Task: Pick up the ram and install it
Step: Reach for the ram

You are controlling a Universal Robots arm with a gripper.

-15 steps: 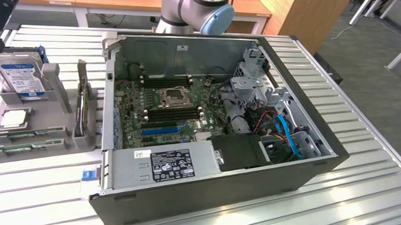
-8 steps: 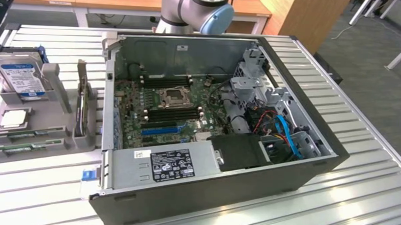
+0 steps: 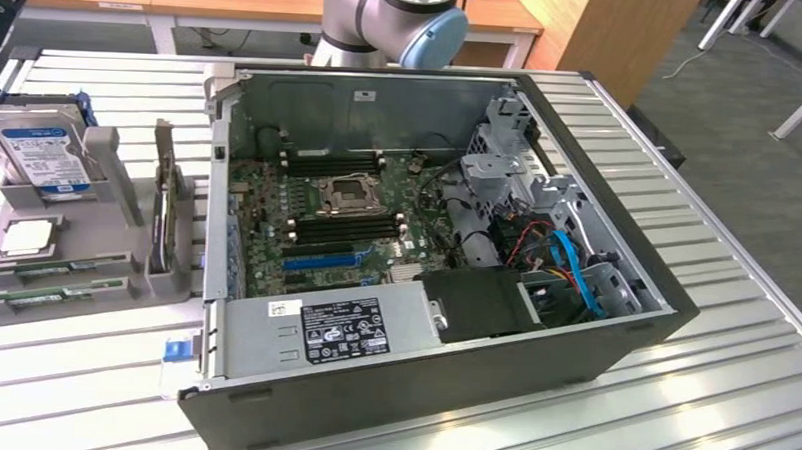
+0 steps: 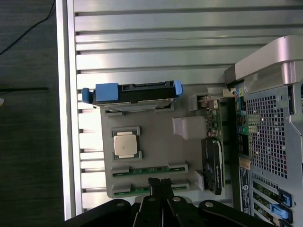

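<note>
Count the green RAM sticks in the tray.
2. One RAM stick lies next to the processor chip; the other RAM stick lies at the tray edge, partly behind the gripper. None seems hidden.

Illumination is even, diffuse and bright in both views. The ribbed metal table (image 3: 718,326) returns broad glare, strongest along its edge in the wrist view. The computer case (image 3: 365,104) interior lies in soft shadow. The gripper (image 4: 159,182) appears near-black.
</note>
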